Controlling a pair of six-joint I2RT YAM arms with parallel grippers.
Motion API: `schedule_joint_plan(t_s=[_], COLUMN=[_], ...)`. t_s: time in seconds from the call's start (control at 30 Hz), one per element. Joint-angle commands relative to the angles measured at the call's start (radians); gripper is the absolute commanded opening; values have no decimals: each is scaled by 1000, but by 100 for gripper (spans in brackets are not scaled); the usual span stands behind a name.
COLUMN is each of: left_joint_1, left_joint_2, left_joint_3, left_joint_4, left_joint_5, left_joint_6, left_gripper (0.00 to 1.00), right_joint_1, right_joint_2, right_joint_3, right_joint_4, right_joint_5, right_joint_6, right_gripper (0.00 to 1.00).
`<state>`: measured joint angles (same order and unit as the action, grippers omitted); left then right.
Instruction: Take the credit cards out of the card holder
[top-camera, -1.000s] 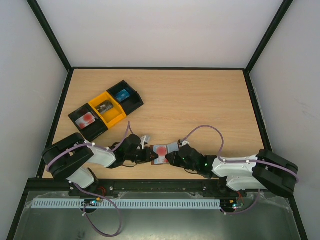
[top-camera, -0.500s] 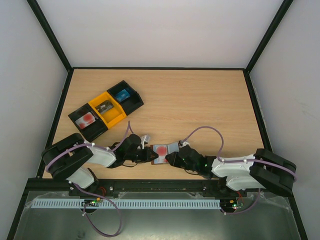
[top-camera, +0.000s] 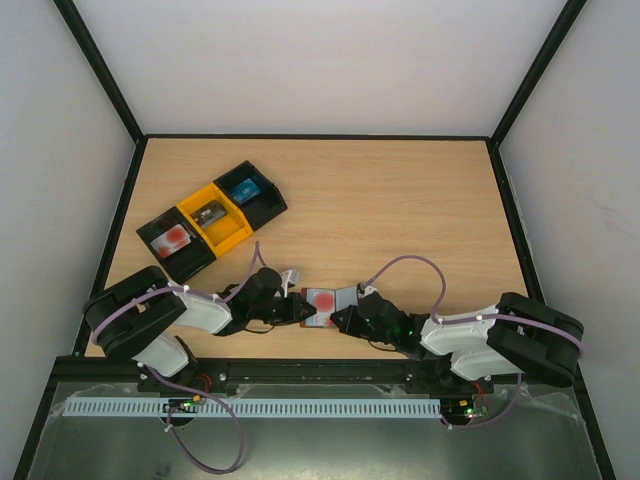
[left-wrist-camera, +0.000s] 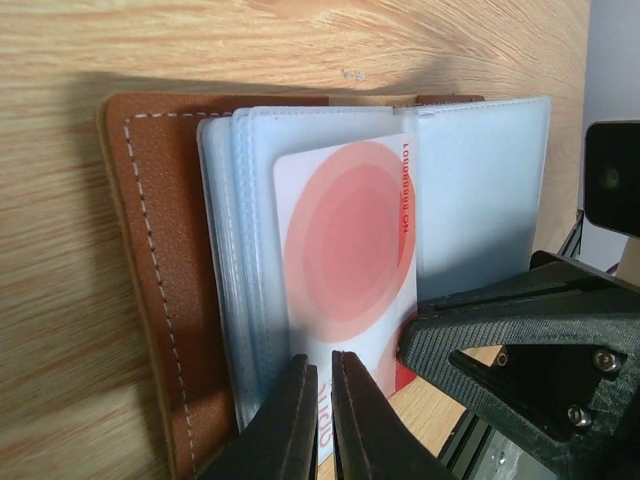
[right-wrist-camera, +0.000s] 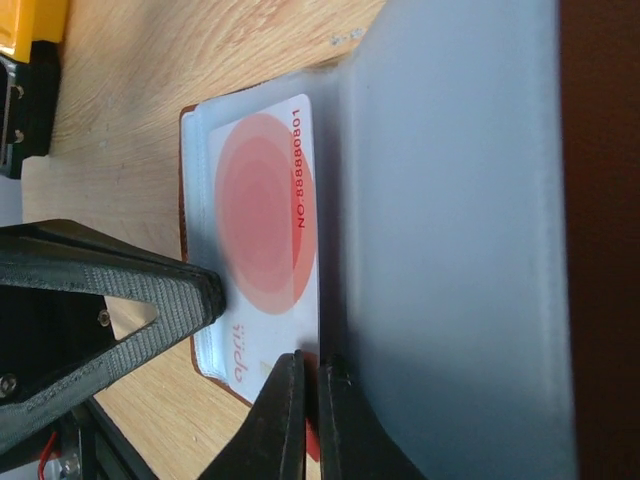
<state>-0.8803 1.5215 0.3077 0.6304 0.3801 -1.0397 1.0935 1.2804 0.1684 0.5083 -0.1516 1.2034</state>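
Note:
The brown card holder (top-camera: 301, 304) lies open near the table's front edge, between my two grippers. A pale credit card with a red patch (top-camera: 322, 299) sticks out of its grey-blue pockets. In the left wrist view my left gripper (left-wrist-camera: 322, 420) is shut on the card holder, beside the brown cover (left-wrist-camera: 150, 280). In the right wrist view my right gripper (right-wrist-camera: 308, 420) is shut on the card's (right-wrist-camera: 262, 230) edge. From above, the left gripper (top-camera: 297, 309) and right gripper (top-camera: 346, 318) nearly meet.
Three joined open trays stand at the back left. A black one (top-camera: 195, 262) holds a red-patched card, a yellow one (top-camera: 228, 237) a dark card and a black one (top-camera: 270, 206) a blue card. The table's near rail runs just in front of the grippers.
The right arm has shifted a little to the left. The holder and card have stayed in place. The left arm has hardly moved.

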Motion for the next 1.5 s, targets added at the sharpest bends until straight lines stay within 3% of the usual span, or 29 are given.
schedule_joint_plan(t_s=[0.0, 0.63, 0.97, 1.13, 1.47], left_joint_1=[4, 4, 4, 4, 4], left_joint_2=[18, 30, 7, -54, -248], left_joint_3=[-13, -11, 10, 41, 45], left_joint_4=[-52, -45, -32, -46, 9], left_joint_5=[-29, -37, -11, 10, 33], left_joint_6=[10, 8, -8, -24, -89], left_gripper=[10, 8, 11, 25, 68], right_joint_1=[5, 3, 3, 3, 3], right_joint_2=[-23, -242, -498, -604, -751], right_joint_3=[-26, -70, -80, -81, -143], right_joint_4=[32, -152, -338, -391, -249], right_joint_5=[19, 147, 268, 297, 268], right_joint_6=[15, 29, 41, 50, 104], right_gripper=[2, 2, 2, 2, 2])
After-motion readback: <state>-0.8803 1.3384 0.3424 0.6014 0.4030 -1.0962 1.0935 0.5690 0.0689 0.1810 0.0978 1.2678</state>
